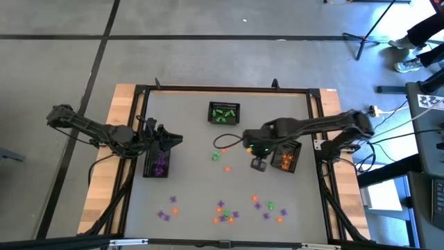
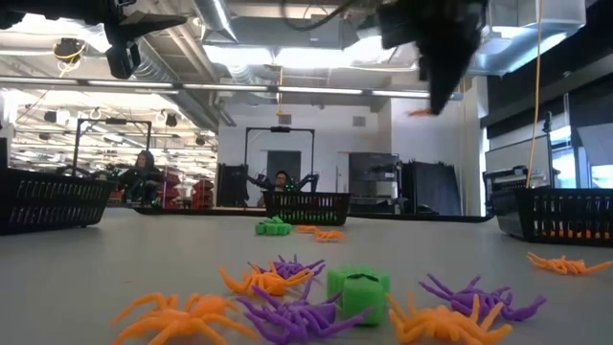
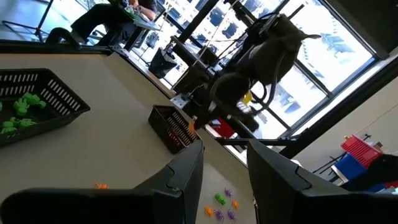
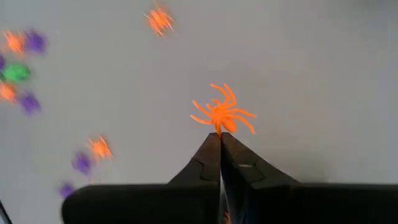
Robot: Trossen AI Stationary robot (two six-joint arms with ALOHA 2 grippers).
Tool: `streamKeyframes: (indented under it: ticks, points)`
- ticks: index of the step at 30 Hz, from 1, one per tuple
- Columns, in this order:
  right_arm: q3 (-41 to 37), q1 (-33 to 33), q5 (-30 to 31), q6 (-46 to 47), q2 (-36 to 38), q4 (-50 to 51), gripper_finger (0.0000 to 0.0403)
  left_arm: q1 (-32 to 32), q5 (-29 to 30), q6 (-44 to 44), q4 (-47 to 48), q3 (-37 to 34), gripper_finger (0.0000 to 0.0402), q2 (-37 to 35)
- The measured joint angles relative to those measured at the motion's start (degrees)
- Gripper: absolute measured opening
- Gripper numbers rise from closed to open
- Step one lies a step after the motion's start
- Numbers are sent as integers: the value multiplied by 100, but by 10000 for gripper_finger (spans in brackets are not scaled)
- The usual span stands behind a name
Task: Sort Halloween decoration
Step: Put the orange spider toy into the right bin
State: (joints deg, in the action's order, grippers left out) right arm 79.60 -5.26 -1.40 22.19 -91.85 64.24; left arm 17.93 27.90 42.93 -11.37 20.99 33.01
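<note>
Small purple, green and orange plastic trinkets lie scattered along the near part of the table (image 1: 229, 210) and in the low view's foreground (image 2: 306, 297). My right gripper (image 4: 220, 134) is over the table's middle right (image 1: 258, 164), beside the basket of orange pieces (image 1: 286, 158), and is shut on an orange spider (image 4: 222, 114). My left gripper (image 3: 225, 147) is slightly open and hovers at the far end of the basket of purple pieces (image 1: 158, 164), touching nothing. A third basket (image 1: 224, 112) at the far side holds green pieces. My right gripper pinches the orange spider by the edge of its body (image 4: 219, 127) between the very ends of its two fingers, coming from above and pointing down. The spider sticks out beyond the fingertips with its legs spread, lifted clear of the table (image 2: 419, 112).
A few loose orange and green trinkets (image 1: 220, 156) lie near the table's middle, left of my right gripper. The table has a raised black frame (image 1: 229, 89) with wooden strips on both sides. People and equipment show in the room beyond the far edge (image 2: 278, 180).
</note>
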Motion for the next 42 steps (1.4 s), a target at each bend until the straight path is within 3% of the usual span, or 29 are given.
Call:
streamKeyframes:
  ticks: [5, 13, 19, 25, 30, 38, 42]
  points:
    - [-574, 2, 98, 210, 922, 235, 1, -2, 0, -1, -3, 0, 116, -2]
    - [-2346, 2, 60, 1257, 2417, 50, 6, 1, 7, 1, -1, 0, 116, 0]
    - [-3063, 2, -114, 1691, 2971, 31, 43, 1, 11, 3, -3, 0, 116, -2]
    - [-3076, 2, -11, 1646, 2999, -176, 138, 1, 15, 2, -1, 0, 116, 0]
    - [-3076, 2, -26, 1591, 2901, -1553, 197, 0, 116, 8, -1, 0, 116, -2]
    - [-3039, 4, 47, 1463, 2186, -4740, 204, 0, 153, 43, 4, 0, 116, -1]
    - [-2617, 4, 79, 1223, 1381, -5114, 197, 1, 151, 71, 5, 0, 116, 0]
